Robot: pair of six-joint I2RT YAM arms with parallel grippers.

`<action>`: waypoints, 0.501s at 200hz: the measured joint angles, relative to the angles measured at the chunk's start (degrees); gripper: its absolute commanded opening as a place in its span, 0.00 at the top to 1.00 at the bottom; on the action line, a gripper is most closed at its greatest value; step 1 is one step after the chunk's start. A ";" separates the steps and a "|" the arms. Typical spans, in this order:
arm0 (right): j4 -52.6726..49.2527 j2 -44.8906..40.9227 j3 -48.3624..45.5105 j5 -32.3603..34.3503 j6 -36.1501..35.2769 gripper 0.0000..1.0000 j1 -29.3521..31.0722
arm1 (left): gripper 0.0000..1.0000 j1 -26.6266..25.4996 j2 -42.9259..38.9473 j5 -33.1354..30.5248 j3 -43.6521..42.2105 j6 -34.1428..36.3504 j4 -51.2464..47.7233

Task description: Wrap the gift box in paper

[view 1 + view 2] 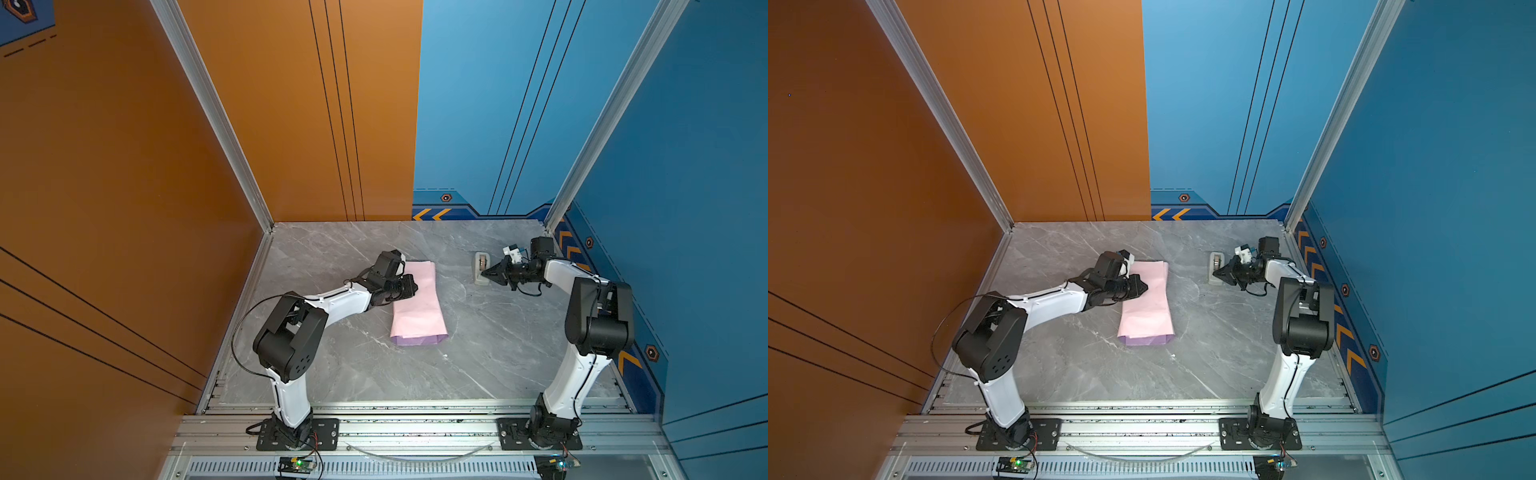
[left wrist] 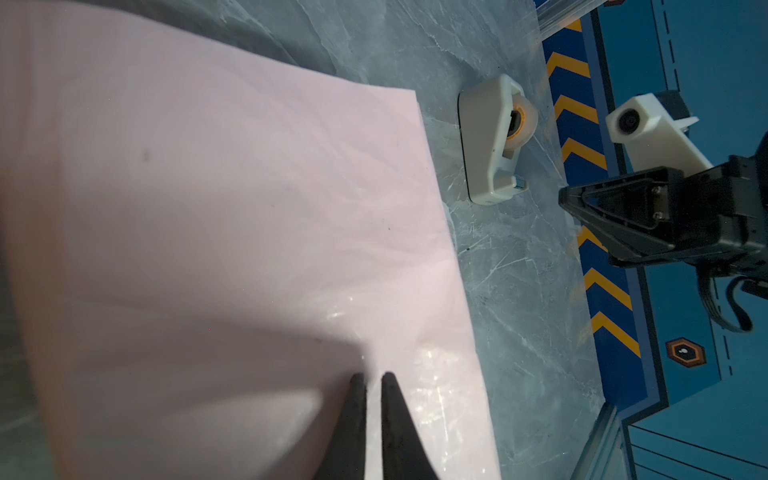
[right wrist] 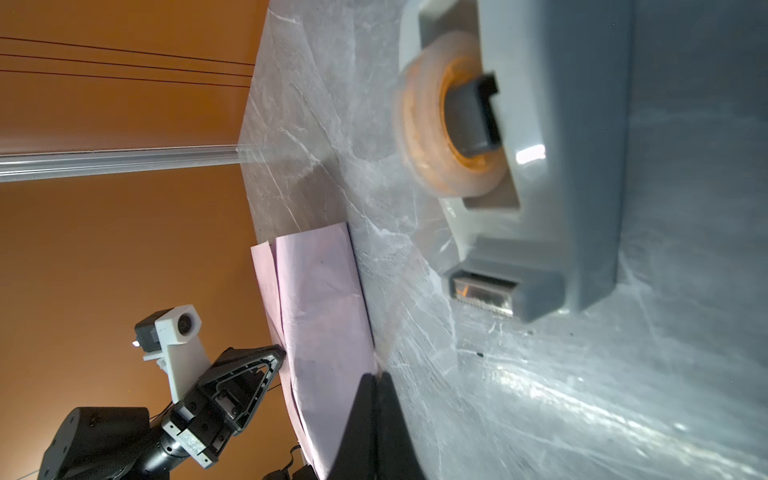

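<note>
Resting on the paper (image 1: 419, 309): left fingers (image 1: 406, 286) sit on its pink top face, close to the edge nearest that arm, tips against the sheet. In the left wrist view they are all but closed, with a thin slit between the tips and nothing visibly pinched in it. The paper is folded into a long bundle on the tabletop (image 1: 332, 249), pink side up. It runs from just beyond the left fingers back toward the arm bases, with a lilac strip at the base-side end. There are glossy patches on the paper just ahead of the left tips, can't tell what. The gift box isn't visible in any view, so can't tell whether it's inside the fold. Right fingers (image 1: 492, 275) are fully closed, empty and low over the tabletop. Their tips are just beside the cutter end of the tape dispenser (image 1: 479, 259), can't tell if touching. The paper lies farther out ahead of the right fingers, past the dispenser and apart from it.
</note>
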 measured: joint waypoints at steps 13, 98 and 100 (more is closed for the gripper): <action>0.02 -1.03 -1.05 0.17 0.20 1.00 0.09 | 0.88 0.00 -0.09 -0.15 -0.04 0.15 0.00; 3.82 -5.40 -8.79 3.15 2.82 1.00 0.42 | 0.88 -0.22 -0.57 -0.87 -0.63 0.15 0.07; 3.93 -5.40 -8.92 3.15 2.86 1.00 0.42 | 0.88 -0.22 -0.57 -0.87 -0.63 0.15 0.09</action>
